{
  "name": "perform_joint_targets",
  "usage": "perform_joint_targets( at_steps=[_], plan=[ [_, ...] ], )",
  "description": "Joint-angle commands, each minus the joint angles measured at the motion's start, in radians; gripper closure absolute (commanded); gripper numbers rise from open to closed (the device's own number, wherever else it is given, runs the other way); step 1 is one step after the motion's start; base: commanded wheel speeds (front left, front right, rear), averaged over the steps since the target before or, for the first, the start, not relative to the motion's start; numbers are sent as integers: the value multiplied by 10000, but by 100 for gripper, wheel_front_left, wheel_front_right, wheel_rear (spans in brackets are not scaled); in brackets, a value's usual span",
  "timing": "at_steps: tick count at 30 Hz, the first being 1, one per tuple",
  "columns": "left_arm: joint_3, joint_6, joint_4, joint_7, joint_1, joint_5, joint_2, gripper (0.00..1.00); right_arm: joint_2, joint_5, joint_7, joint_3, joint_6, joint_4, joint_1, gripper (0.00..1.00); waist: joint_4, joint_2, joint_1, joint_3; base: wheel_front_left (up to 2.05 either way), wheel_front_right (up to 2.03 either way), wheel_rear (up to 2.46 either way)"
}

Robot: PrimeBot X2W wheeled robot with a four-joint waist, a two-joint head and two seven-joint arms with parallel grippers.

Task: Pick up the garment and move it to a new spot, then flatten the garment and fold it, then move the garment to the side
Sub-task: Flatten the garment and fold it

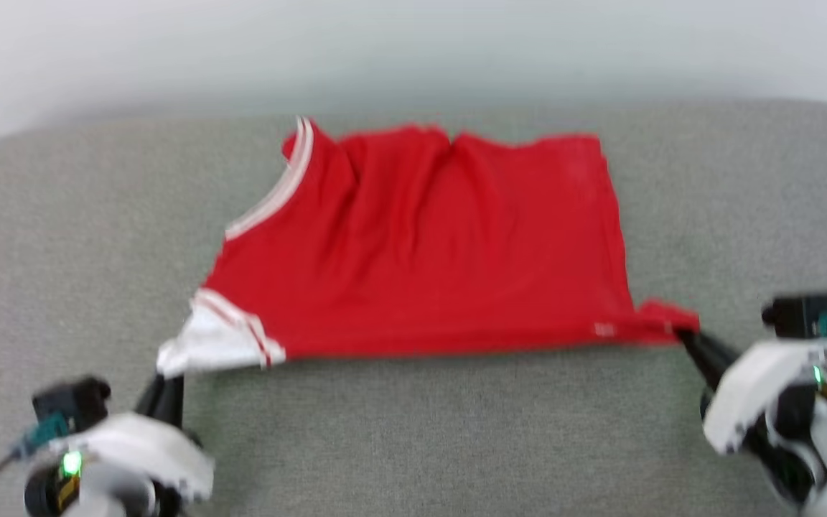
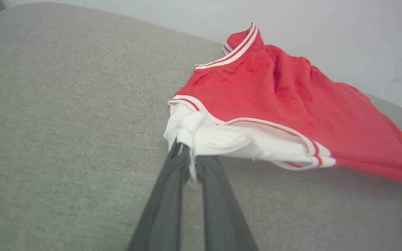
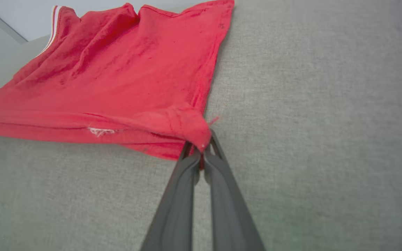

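Garment (image 1: pixel 421 251) spread on grey woven surface (image 1: pixel 413 431), held at two near corners.
One thin, soft red shirt, rumpled and roughly rectangular, with one white sleeve and striped trim showing. Two grippers: left gripper (image 1: pixel 168 375) clenched on the white sleeve, right gripper (image 1: pixel 685 334) clenched on the red hem corner.

Small white mark (image 1: pixel 604 329) on the garment's (image 1: pixel 421 244) hem blurring past reading, left gripper's (image 2: pixel 188 158) tips hiding inside the bunched white sleeve (image 2: pixel 229 141), right gripper's (image 3: pixel 201 151) tips hiding under a red corner, cloth running past both wrist views' edges
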Motion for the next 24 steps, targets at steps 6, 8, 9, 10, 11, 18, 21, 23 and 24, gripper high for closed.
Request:
perform_joint_targets(
  at_steps=[6,8,9,10,11,18,21,23,24],
  plan=[
    [430,1412,-2114,760,2643,-542,684,100,29,-767,1138,-1792,-169,-1648,2766,100,8,0,4,-892,0,0,0],
    [446,1703,-2740,1038,3338,-703,798,100,305,-1044,1688,-2322,-169,-2379,3617,100,0,0,4,-1029,0,0,0],
    [469,1824,-3006,1146,3640,-778,862,100,467,-1203,1962,-2554,-167,-2787,4021,100,-9,0,4,-1103,0,0,0],
    [484,1943,-3281,1247,3909,-859,884,100,627,-1374,2222,-2819,-167,-3164,4399,100,-10,0,4,-1183,0,0,0],
    [492,2056,-3514,1369,4168,-918,952,100,793,-1512,2549,-3045,-167,-3536,4806,100,-5,0,4,-1243,0,0,0],
    [568,2588,-5254,1902,4922,-967,1430,100,1771,-2403,4298,-4296,-150,-6130,6029,100,14,0,4,-1201,0,0,0],
    [332,2402,-5562,2163,4257,-773,1570,100,2015,-2664,4727,-4346,-137,-6554,5506,100,16,0,4,-930,0,0,0],
    [145,2238,-5515,2306,3647,-632,1507,100,2083,-2814,4925,-4238,-106,-6521,5137,100,34,0,4,-741,0,0,0],
    [82,2155,-5418,2382,3307,-594,1464,100,2136,-2813,4978,-4135,-103,-6449,4881,100,23,0,4,-611,0,0,0]
  ],
)
